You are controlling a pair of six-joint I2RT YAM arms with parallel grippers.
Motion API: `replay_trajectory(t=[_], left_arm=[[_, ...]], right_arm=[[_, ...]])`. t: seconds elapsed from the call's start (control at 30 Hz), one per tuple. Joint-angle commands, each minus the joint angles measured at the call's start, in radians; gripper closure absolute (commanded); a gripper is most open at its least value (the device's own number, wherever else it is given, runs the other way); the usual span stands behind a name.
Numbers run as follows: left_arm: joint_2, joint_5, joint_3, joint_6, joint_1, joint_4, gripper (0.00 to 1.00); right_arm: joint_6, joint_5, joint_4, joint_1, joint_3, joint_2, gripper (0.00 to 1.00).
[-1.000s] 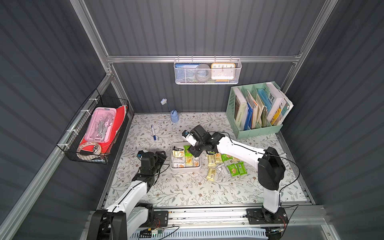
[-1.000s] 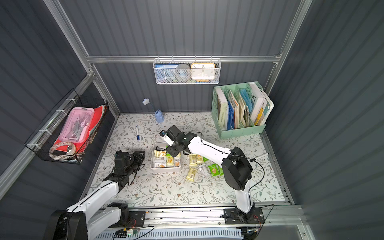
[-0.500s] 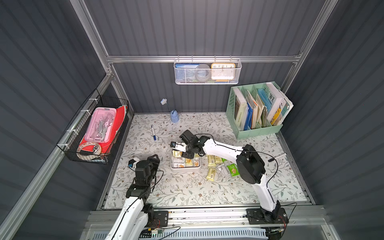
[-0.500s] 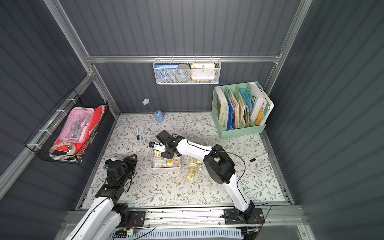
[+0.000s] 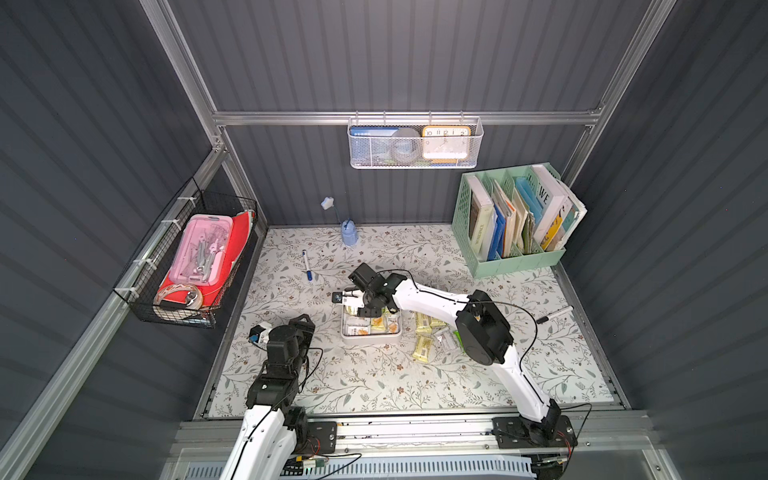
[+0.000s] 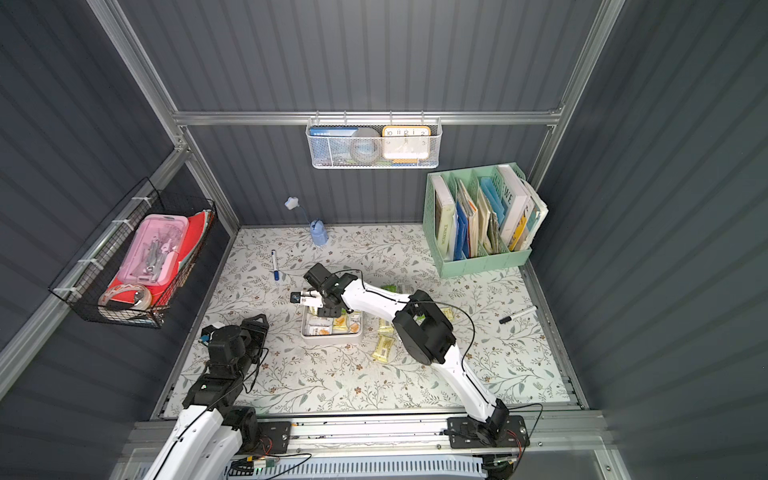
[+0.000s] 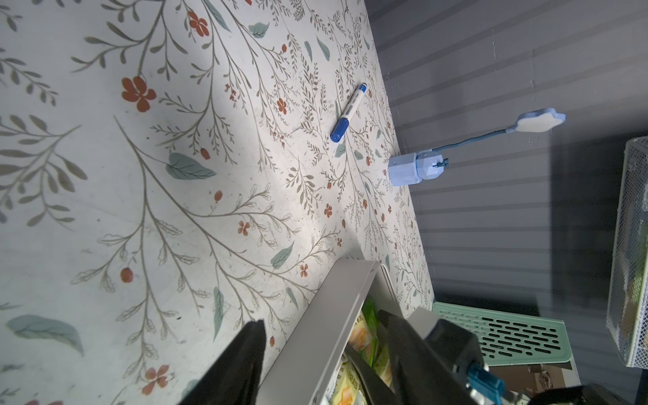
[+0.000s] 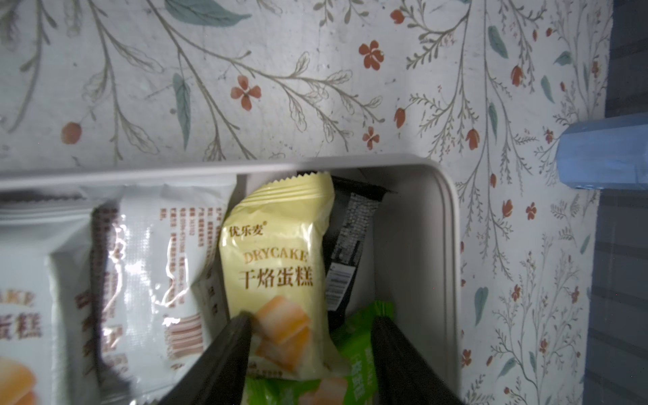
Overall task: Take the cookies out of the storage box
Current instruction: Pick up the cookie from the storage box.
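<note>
R gripper (image 8: 312,321): jaws apart, straddling a pale yellow pkt (image 8: 277,266) in a corner of the storage box (image 8: 449,245), not clamped yet. By one tip lies a green pkt (image 8: 354,350); just past it a black pkt (image 8: 347,238); off the other tip, white pkts (image 8: 157,252). Back along the arm, cookies (image 5: 424,347) already lie out on the mat (image 5: 374,374), so approx halfway, several left. L gripper (image 7: 319,317): apart, empty, well off.

Floral table (image 5: 374,374) bears the storage box (image 5: 371,338), loose cookies (image 5: 423,348) beside it; blue marker (image 5: 306,266), black marker (image 5: 555,314), lamp (image 5: 349,235), file holder (image 5: 519,262).
</note>
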Motion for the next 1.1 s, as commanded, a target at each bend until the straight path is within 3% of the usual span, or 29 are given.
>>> replay_trajectory(t=[0.0,0.37,0.67,1.07], left_arm=[[-0.012,-0.019,0.022,-0.002,0.005,-0.048,0.39],[-0.001,-0.009,0.01,-0.01,0.005,-0.027,0.39],[0.0,-0.007,0.006,-0.008,0.005,-0.028,0.39],[-0.005,-0.011,0.01,-0.008,0.005,-0.035,0.39]], right_arm=[[-0.024,-0.011,-0.043,0.005,0.03,0.022,0.4],[-0.018,-0.117,-0.06,0.009,0.034,0.03,0.38],[-0.019,-0.043,-0.002,0.012,0.044,0.063,0.4],[-0.007,-0.035,0.038,0.012,0.031,0.053,0.56]])
